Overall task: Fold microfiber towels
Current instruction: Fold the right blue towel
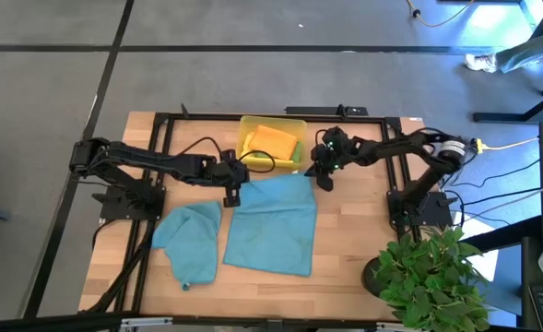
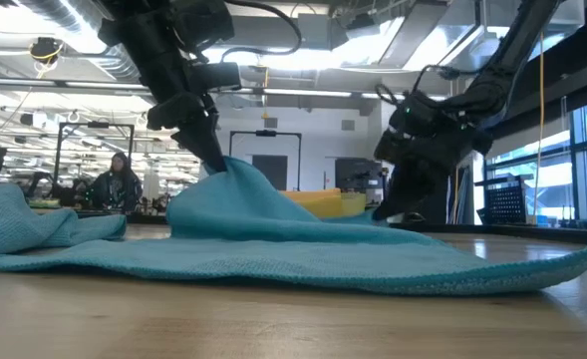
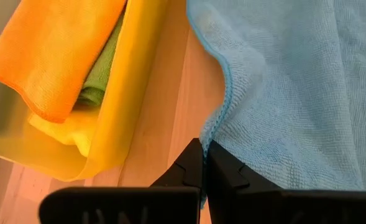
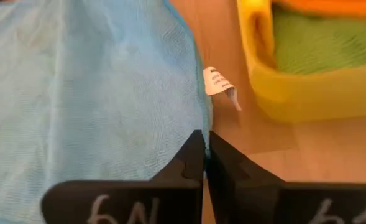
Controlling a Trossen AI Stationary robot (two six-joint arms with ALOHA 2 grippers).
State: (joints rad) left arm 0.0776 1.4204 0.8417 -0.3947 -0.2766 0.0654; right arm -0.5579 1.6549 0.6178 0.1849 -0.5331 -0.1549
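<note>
- High view: the left gripper (image 1: 231,196) has its jaws closed on the far left corner of the spread teal-blue towel (image 1: 273,226); the right gripper (image 1: 324,181) has its jaws pinched together on the far right corner.
- In the left wrist view the fingers (image 3: 202,163) meet on the towel's hemmed edge; in the right wrist view the fingers (image 4: 202,155) clamp the edge beside a small white label (image 4: 219,84).
- Just beyond both grippers stands the translucent yellow plastic tray (image 1: 247,124), holding an orange towel (image 1: 274,141) over a green towel (image 3: 102,78) and a yellow towel (image 3: 68,129).
- The spread towel lies roughly square, its gripped edge towards the tray; the low view shows the left corner lifted into a peak.
- A second teal-blue towel (image 1: 189,239) lies crumpled just beside it, on the left.
- All rest on a wooden table (image 1: 345,258); a potted plant (image 1: 430,277) stands at its near right corner, and a person (image 2: 115,181) sits in the room beyond.
</note>
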